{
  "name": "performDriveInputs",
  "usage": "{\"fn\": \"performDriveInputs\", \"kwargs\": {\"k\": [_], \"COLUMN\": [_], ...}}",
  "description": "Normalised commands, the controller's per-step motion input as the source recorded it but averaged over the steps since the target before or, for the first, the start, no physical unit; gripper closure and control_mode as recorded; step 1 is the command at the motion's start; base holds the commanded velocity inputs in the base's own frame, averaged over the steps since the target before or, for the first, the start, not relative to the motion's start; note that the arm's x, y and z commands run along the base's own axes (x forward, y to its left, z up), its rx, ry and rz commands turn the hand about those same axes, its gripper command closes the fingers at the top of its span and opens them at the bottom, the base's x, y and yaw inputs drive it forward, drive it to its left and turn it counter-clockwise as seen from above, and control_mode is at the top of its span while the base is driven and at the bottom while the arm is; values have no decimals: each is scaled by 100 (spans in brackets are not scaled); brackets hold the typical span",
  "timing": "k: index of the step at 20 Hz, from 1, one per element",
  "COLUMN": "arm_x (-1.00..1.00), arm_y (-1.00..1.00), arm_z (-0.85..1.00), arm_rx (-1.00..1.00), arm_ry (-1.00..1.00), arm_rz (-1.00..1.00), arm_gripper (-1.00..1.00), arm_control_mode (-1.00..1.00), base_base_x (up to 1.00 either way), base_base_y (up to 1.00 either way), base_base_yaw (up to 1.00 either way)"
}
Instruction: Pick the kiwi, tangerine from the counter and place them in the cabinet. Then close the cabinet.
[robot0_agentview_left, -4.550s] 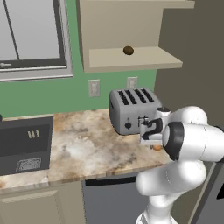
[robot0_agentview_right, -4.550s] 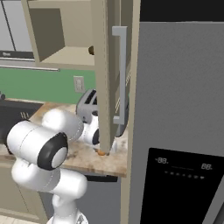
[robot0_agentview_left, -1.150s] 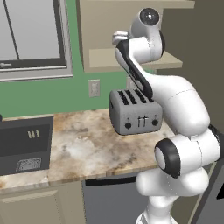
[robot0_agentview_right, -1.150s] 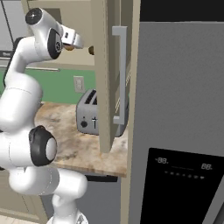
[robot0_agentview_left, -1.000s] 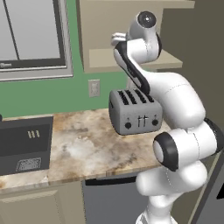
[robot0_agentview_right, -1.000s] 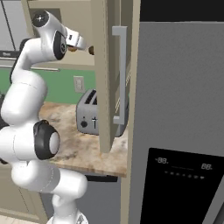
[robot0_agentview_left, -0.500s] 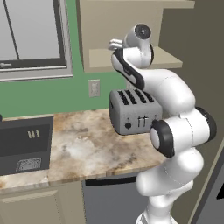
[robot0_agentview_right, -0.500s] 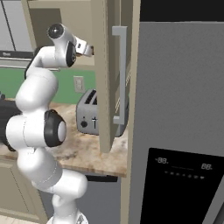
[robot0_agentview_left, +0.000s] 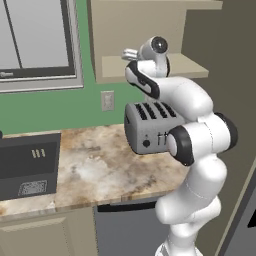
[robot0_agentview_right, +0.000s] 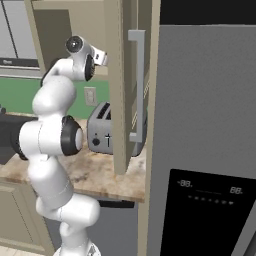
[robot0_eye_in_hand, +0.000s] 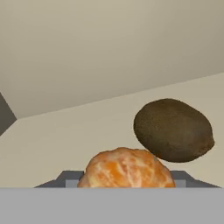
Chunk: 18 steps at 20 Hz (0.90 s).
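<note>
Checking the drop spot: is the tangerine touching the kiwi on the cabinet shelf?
Cannot tell. In the hand view the tangerine, between the claw's tips, overlaps the kiwi lying behind it on the shelf; no gap or contact shows plainly.

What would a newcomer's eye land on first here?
Probably the white arm reaching up into the open cabinet above the toaster. In the hand view, the tangerine sits between the fingers just above the shelf, with the kiwi lying on the shelf right beyond it.
</note>
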Motion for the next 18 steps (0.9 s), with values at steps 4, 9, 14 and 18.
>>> {"fn": "performDriveInputs", "kwargs": {"k": [4, 9, 14, 18], "arm_x": [54, 49, 33, -1], "arm_y": [0, 6, 18, 4], "arm_z": [-9, -9, -12, -9], "arm_rx": [0, 0, -2, -1], "arm_ry": [0, 0, 0, -4], "arm_rz": [2, 1, 0, 3], "arm_gripper": [100, -100, -100, -100], "arm_control_mode": [-100, -100, -100, -100], "base_base_x": [0, 0, 0, 0], "base_base_y": [0, 0, 0, 0], "base_base_yaw": [0, 0, 0, 0]}}
